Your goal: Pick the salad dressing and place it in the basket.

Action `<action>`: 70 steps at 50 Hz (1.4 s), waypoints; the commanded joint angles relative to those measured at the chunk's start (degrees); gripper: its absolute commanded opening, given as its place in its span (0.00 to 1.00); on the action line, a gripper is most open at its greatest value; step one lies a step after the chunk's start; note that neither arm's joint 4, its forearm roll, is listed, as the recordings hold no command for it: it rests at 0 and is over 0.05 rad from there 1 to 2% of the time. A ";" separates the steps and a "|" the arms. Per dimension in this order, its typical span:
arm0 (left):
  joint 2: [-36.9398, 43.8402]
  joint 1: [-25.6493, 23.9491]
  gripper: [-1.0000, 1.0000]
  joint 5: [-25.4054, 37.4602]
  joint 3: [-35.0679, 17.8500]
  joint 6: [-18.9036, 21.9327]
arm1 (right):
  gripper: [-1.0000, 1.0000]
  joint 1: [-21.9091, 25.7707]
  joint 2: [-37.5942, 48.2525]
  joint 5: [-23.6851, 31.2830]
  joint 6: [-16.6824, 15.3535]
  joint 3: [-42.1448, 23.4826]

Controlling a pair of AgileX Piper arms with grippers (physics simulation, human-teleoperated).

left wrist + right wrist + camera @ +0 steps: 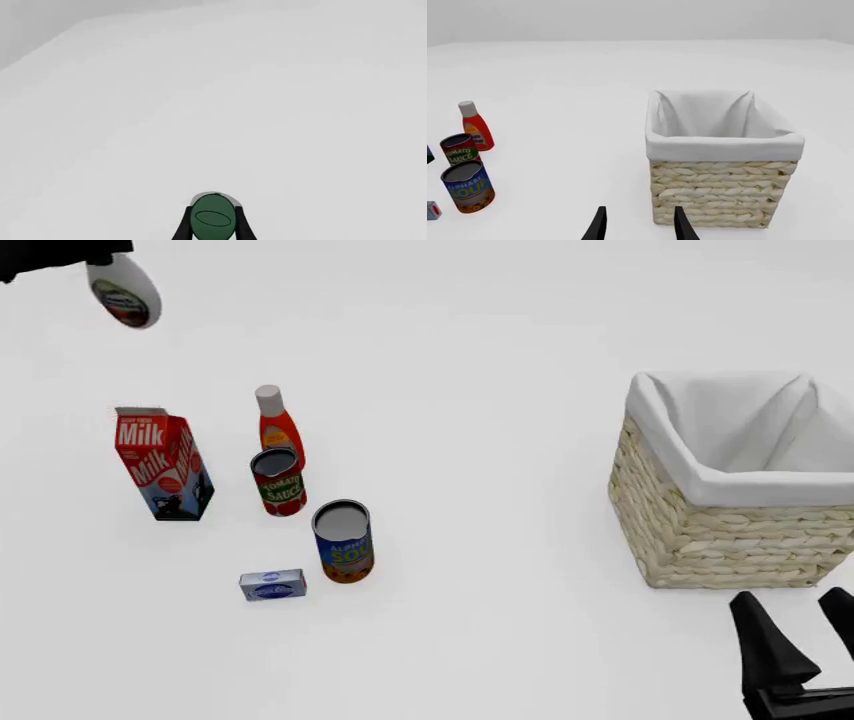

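The salad dressing (123,290) hangs high in the air at the far left of the front view, its whitish body and label showing below my left gripper (54,254). In the left wrist view its dark green cap (213,218) sits between the black fingers of my left gripper (213,222), which is shut on the bottle. The wicker basket (721,535) with white cloth lining stands at the right, far from the bottle. My right gripper (787,600) is open near the front right, just before the basket (720,190), its fingers (599,225) empty.
On the left half of the table stand a milk carton (160,465), an orange-red bottle with a white cap (278,430), a tomato sauce can (279,483), an alphabet soup can (343,542) and a small blue box (272,585).
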 commanded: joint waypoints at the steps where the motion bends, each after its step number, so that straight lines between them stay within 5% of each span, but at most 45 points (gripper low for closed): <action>1: -8.37 -10.65 0.00 -2.61 7.63 4.00 | 1.00 0.29 0.00 -0.06 0.10 0.00; 14: -12.92 -18.11 0.00 -4.00 13.21 1.67 | 1.00 0.60 -0.01 -0.24 0.03 0.00; 27: -18.88 -28.73 0.00 -12.52 25.58 3.90 | 1.00 0.86 -0.01 -0.54 0.00 0.00; 39: -21.07 -36.54 0.00 -11.97 27.84 -2.09 | 1.00 0.53 -0.01 -0.53 0.11 0.00; 55: -23.73 -47.12 0.00 -13.57 32.95 -3.46 | 1.00 0.36 -0.01 -0.52 0.40 0.00; 70: -21.60 -51.81 0.00 -18.01 37.40 -4.71 | 1.00 0.05 -0.01 -0.57 0.31 0.00</action>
